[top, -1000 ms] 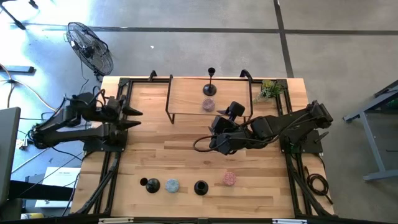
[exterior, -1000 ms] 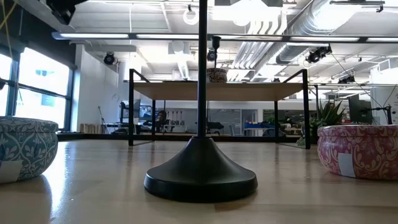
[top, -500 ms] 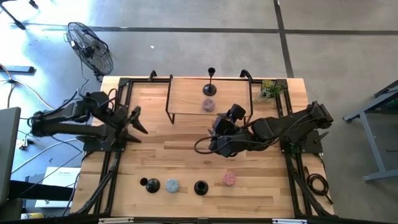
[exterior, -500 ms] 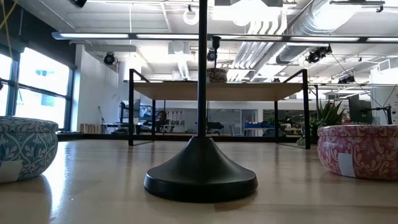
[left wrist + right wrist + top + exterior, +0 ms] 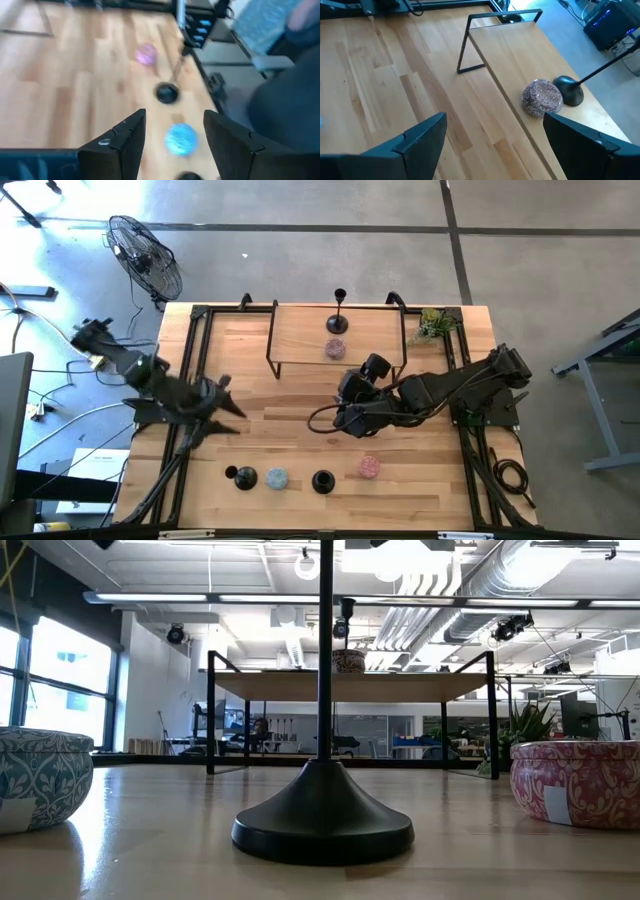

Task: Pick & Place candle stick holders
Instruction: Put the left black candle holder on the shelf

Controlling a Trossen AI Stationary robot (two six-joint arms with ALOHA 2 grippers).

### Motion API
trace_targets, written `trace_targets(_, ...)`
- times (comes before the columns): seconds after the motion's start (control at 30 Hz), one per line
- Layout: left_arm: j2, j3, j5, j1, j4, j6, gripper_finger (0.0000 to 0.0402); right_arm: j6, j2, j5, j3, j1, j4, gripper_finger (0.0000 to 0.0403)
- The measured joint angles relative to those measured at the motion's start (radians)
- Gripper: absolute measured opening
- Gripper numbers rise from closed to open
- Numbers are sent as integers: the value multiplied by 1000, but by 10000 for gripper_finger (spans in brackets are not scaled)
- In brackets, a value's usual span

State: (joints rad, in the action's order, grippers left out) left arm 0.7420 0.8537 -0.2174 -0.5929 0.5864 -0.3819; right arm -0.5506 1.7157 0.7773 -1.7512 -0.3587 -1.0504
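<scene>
three black candle stick holders (image 5: 322, 480) (image 5: 233, 474) (image 5: 339, 311) stand upright, untouched.

Right gripper (image 5: 492, 142): your two dark fingers stand wide apart, holding nothing.
Raised shelf (image 5: 520, 55): ahead, at 12 o'clock.
Candle stick holder (image 5: 570, 92): on the shelf, beside the mottled round tin (image 5: 542, 98).

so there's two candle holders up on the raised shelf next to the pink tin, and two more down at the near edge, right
Not quite: only one candle holder stands on the raised shelf, beside the pink tin. The high view shows it. The other two, one candle holder and another, are at the near edge as you said.
</scene>
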Motion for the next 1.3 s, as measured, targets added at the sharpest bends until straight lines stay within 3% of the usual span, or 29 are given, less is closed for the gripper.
trace_targets(0.3, 211, 127, -92, -310, 6, -121, 198, -4, 0, 4, 0, -23, 0, 327)
trace_targets(0.57, 304, 273, -118, -452, 129, -194, 198, -26, 0, 5, 0, -24, 4, 327)
trace_targets(0.8, 304, 249, -159, -476, 153, -256, 198, -37, 0, -2, 0, -24, 17, 327)
trace_targets(1.03, 316, 232, -275, -474, 322, -400, 198, -52, 0, -2, 0, -30, 17, 327)
trace_targets(1.3, 380, 232, -256, -474, 314, -414, 198, -52, 0, -2, 0, -30, 17, 327)
